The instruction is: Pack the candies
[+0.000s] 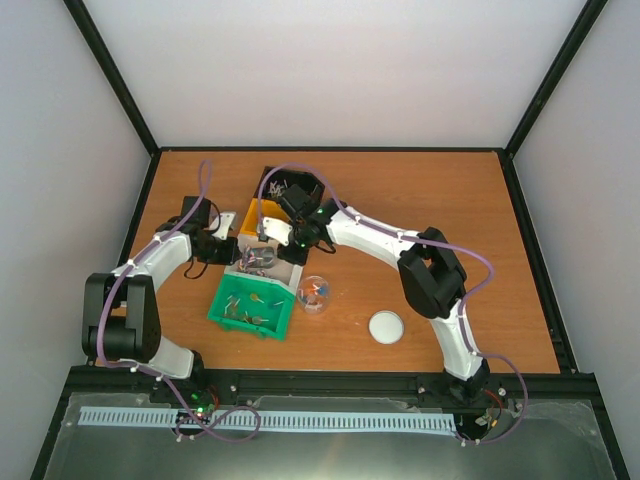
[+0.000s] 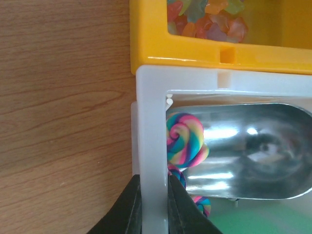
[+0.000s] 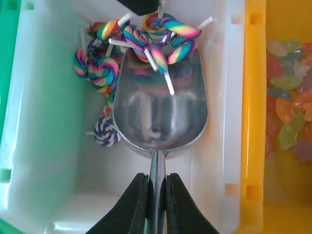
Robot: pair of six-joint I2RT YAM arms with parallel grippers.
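Small lollipops point(image 1: 247, 308) lie in the green bin point(image 1: 222, 314); a few more sit in the clear jar point(image 1: 314, 293). My right gripper point(image 3: 156, 176) is shut on the thin handle of the metal scoop point(image 3: 161, 112). The scoop's bowl rests inside the white bin point(image 3: 219, 122), its mouth against a heap of swirl lollipops point(image 3: 102, 68). My left gripper point(image 2: 154, 178) is shut on the white bin's side wall point(image 2: 151, 122), one finger inside and one outside. Lollipops point(image 2: 184, 139) and the scoop point(image 2: 248, 151) show just past that wall.
A yellow bin point(image 3: 254, 97) of gummy sweets point(image 3: 287, 107) touches the white bin's far side, with a black bin point(image 1: 290, 185) behind it. The green bin point(image 3: 9, 73) borders the white bin's near side. A white lid point(image 1: 386, 327) lies on the table to the right.
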